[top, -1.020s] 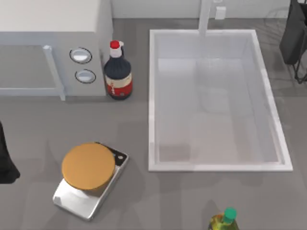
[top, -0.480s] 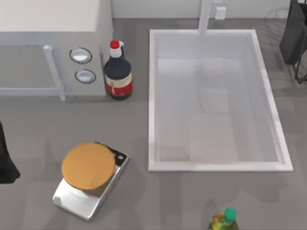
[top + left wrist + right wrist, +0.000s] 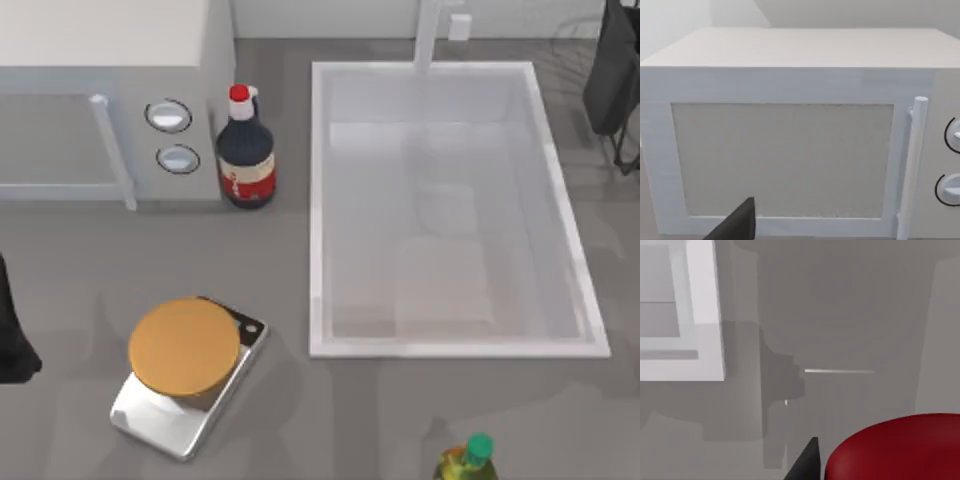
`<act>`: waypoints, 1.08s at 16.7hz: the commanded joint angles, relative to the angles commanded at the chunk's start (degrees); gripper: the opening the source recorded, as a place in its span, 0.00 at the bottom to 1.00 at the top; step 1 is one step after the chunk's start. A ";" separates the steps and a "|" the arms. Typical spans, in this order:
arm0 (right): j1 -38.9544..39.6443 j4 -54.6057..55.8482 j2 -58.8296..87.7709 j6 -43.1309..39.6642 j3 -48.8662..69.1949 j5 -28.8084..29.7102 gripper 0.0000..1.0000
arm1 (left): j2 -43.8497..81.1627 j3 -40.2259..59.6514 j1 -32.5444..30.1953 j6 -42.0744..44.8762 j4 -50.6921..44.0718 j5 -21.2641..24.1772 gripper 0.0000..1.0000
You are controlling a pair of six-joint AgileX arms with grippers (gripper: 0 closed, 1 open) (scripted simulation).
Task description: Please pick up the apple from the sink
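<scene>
apple (image 3: 900,447) | just beside right fingers (image 3: 807,462) | above table

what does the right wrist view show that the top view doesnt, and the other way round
The right wrist view alone shows the apple, glossy red, close to the camera with a dark fingertip beside it. The top view alone shows the microwave, the dark bottle, the round wooden board on a scale, the green-capped bottle and the whole basin, with a dark object at the top right edge. Both share the sink rim and grey table.
</scene>
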 joint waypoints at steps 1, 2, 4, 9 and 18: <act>0.00 2.97 0.48 0.02 -2.26 0.00 0.00 | 0.00 0.00 0.00 0.00 0.00 0.00 1.00; 0.00 5.45 0.95 0.04 -4.31 0.00 0.00 | 0.00 0.00 0.00 0.00 0.00 0.00 1.00; -0.01 8.58 1.71 0.07 -7.23 0.00 0.00 | 0.00 0.00 0.00 0.00 0.00 0.00 1.00; -0.01 9.31 1.96 0.07 -7.95 0.00 0.00 | 0.00 0.00 0.00 0.00 0.00 0.00 1.00; -0.01 9.31 1.96 0.07 -7.95 0.00 0.68 | 0.00 0.00 0.00 0.00 0.00 0.00 1.00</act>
